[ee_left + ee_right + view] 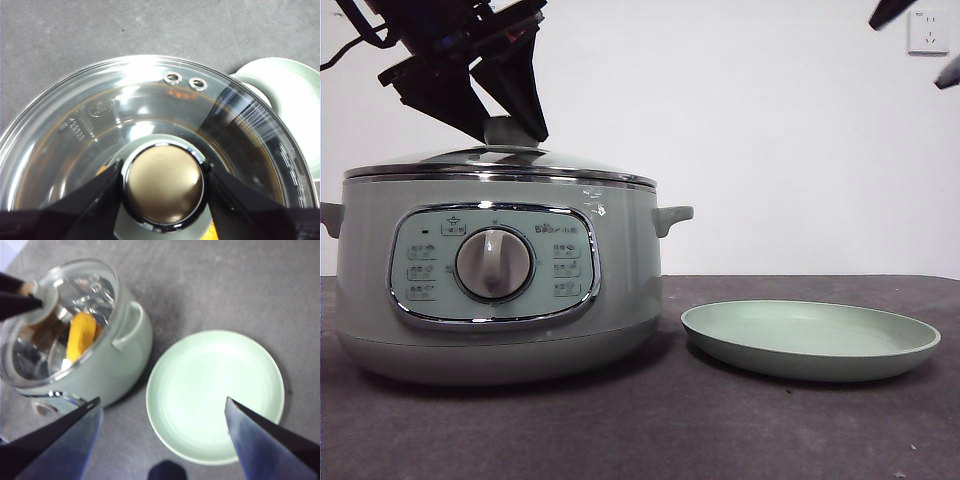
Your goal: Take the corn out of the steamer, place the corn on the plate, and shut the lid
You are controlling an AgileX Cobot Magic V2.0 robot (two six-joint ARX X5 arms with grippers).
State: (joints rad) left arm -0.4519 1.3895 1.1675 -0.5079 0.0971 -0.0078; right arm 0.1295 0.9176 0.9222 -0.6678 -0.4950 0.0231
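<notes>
The steamer [500, 300] stands on the left of the table with the glass lid [500, 162] sitting on it. My left gripper [506, 125] comes down from above, with its jaws closed against both sides of the lid's knob [164, 185]. The corn [82, 335] lies inside the pot and shows yellow-orange through the glass. The empty pale green plate [810, 340] sits on the table to the right of the pot. My right gripper [162, 400] is open and empty, high above the plate [215, 395]. Its fingertips [890, 12] show at the front view's top right corner.
The dark grey tabletop [650, 430] runs in front of the pot and plate. The pot's side handle [672, 215] points toward the plate. A wall socket [928, 32] is on the white wall behind.
</notes>
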